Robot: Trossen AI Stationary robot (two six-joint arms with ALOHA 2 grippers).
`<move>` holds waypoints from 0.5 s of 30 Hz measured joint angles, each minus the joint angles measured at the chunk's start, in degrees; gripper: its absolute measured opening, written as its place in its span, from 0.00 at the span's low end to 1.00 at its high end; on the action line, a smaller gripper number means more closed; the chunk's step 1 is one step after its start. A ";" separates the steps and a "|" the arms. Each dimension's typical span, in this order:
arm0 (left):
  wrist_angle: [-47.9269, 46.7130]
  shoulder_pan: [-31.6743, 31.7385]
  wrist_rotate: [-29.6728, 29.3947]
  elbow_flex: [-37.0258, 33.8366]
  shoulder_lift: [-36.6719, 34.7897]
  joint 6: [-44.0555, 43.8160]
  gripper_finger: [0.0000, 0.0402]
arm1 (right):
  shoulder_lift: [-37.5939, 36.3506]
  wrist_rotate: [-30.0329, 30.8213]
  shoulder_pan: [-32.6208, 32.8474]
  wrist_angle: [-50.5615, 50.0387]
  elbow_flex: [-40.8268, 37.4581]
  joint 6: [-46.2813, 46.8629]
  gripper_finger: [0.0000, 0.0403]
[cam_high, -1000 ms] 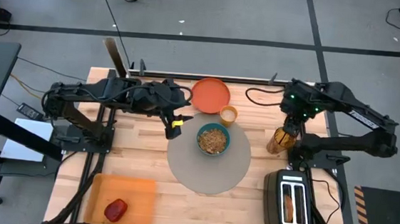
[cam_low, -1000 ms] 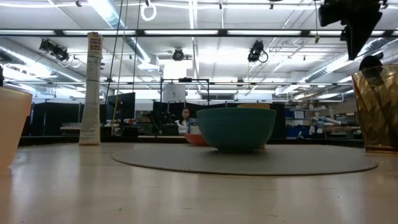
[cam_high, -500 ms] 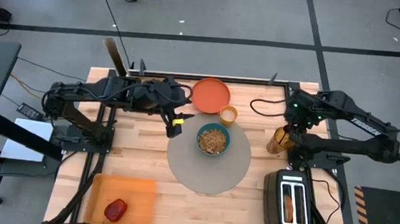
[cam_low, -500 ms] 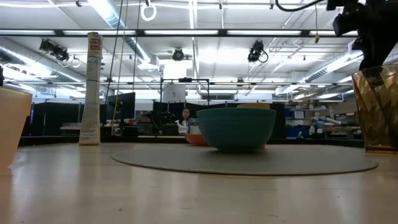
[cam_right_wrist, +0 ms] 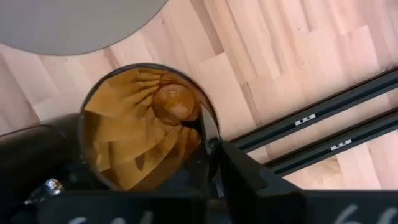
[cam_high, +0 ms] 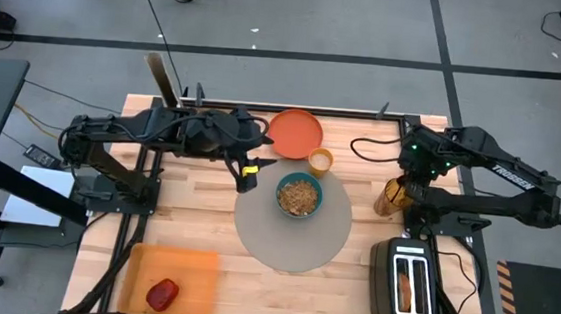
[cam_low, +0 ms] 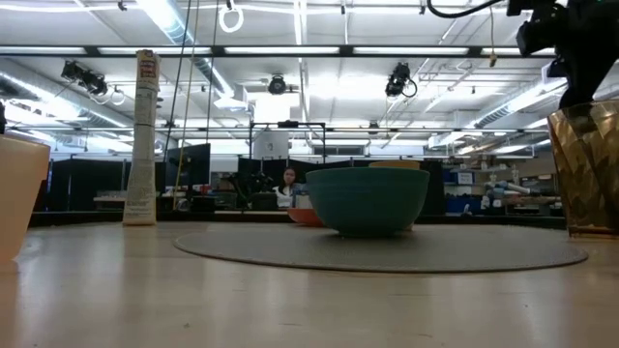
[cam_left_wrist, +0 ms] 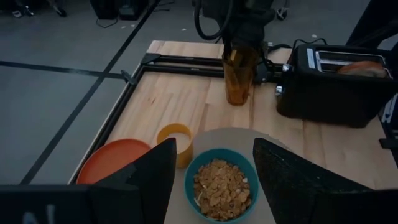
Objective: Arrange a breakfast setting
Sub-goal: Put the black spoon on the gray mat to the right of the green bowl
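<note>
With right gripper [cam_high: 405, 183] clamped on the thin metal spoon [cam_right_wrist: 207, 127] standing in the faceted amber glass tumbler [cam_high: 392, 196] at the counter's right, lift straight up clear of the rim, then swing toward the cereal-filled teal bowl [cam_high: 300, 195], minding the open left gripper [cam_high: 247, 170] beside it.

**Layout around the mat**

The bowl [cam_high: 300, 195] sits on the mat [cam_high: 292, 232], toward its far edge. Behind the mat lies the plate [cam_high: 294, 133], the cup [cam_high: 320, 161] just right of it. Right of the mat stands a tumbler [cam_high: 392, 197]; the toaster [cam_high: 408, 279] is nearer, the apple [cam_high: 161, 294] near-left in a tray [cam_high: 196, 270].
</note>
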 joint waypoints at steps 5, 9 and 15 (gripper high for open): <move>0.67 0.00 0.00 0.00 0.00 0.00 0.55 | 0.03 -0.79 0.02 -0.06 0.02 1.02 0.03; 0.73 0.00 0.00 0.00 0.00 -0.02 0.55 | 0.03 -1.18 0.00 -0.08 0.03 2.19 0.05; 0.84 0.00 0.00 0.00 0.00 -0.02 0.55 | 0.03 -1.97 0.04 -0.08 0.13 2.80 0.03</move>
